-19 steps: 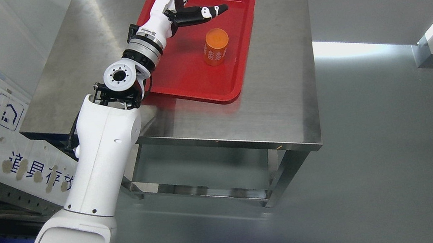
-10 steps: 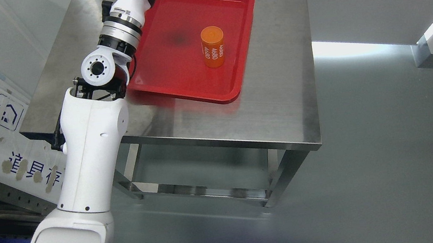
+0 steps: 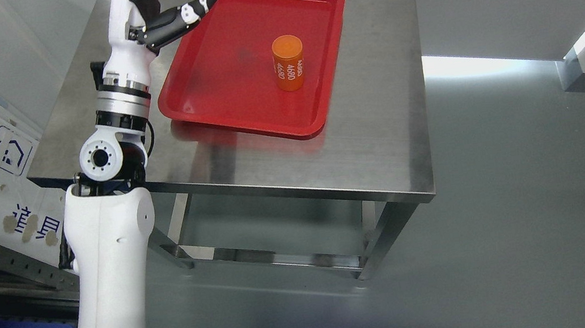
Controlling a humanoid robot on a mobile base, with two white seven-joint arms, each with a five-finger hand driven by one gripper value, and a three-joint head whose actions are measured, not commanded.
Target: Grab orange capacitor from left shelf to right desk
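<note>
Orange capacitor [image 3: 289, 63] stands upright in red tray [image 3: 214, 97]. Left robot hand [image 3: 156, 11] spread, empty; pull away gently, no bumping.

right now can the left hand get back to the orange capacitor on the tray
Probably yes. The left hand is open near the red tray's far-left corner, and the orange capacitor stands upright alone in the tray, with nothing between them.

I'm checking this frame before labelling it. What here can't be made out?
- Left hand: fingers cut off by the head view's top edge.
- Orange capacitor: far side and base hidden by its own body.
- Right hand: out of view.
- Sign lettering: partly worn off, partly hidden by the arm.
</note>
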